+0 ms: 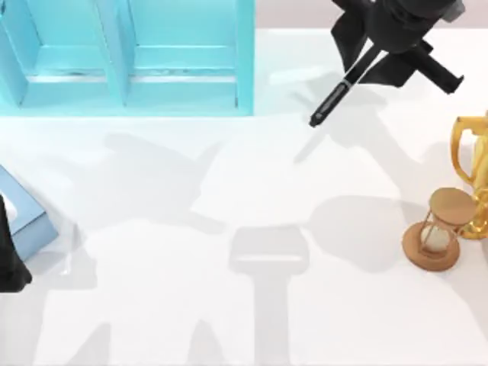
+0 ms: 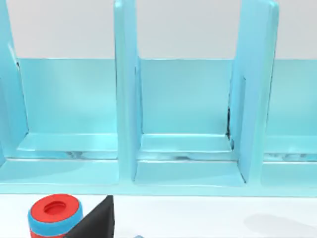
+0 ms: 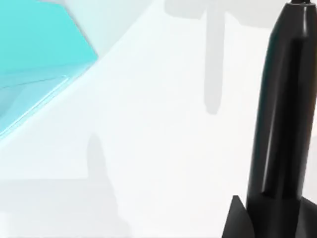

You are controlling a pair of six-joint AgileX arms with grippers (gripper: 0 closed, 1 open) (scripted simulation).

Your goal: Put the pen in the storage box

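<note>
My right gripper (image 1: 371,56) is at the far right of the table, shut on the upper end of the slim black pen (image 1: 331,98). The pen slants down and to the left, held above the table just right of the cyan storage box (image 1: 183,84). The right wrist view has the pen (image 3: 282,124) running along the frame, with a corner of the storage box (image 3: 34,59) farther off. The box's open compartments, split by upright dividers, fill the left wrist view (image 2: 183,163). My left arm (image 1: 11,252) stays parked at the table's left edge.
A wooden hourglass (image 1: 437,230) stands at the right, beside a yellow object (image 1: 473,164) at the edge. A light-blue box (image 1: 27,217) lies by the left arm. A red-and-blue round thing (image 2: 54,215) sits in front of the storage box.
</note>
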